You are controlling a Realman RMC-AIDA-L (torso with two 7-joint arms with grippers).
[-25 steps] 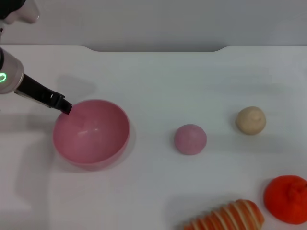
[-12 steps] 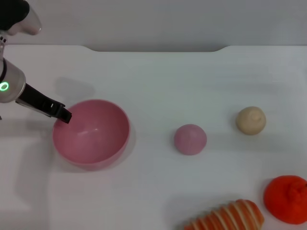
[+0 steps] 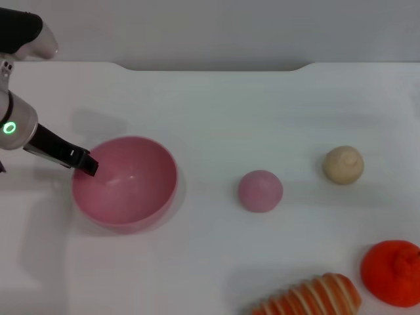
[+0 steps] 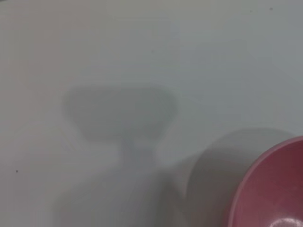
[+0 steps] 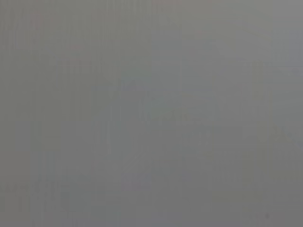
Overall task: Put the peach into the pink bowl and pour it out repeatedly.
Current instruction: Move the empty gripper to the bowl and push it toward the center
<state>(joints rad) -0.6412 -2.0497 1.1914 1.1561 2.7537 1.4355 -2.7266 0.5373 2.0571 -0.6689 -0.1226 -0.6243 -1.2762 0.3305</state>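
Observation:
The pink bowl (image 3: 134,187) stands upright and empty on the white table, left of centre. The peach (image 3: 260,190) lies on the table to the right of the bowl, well apart from it. My left gripper (image 3: 87,164) reaches in from the left, and its black tip is at the bowl's left rim. The left wrist view shows part of the bowl's rim (image 4: 272,189) and the gripper's shadow on the table. My right gripper is out of view, and the right wrist view shows only plain grey.
A beige round ball (image 3: 343,165) lies right of the peach. An orange-red fruit (image 3: 392,272) and a striped bread-like piece (image 3: 312,298) lie at the front right. The table's far edge (image 3: 210,64) runs along the top.
My left arm has come down a little, moving only slightly sideways. The bowl and the peach have not moved.

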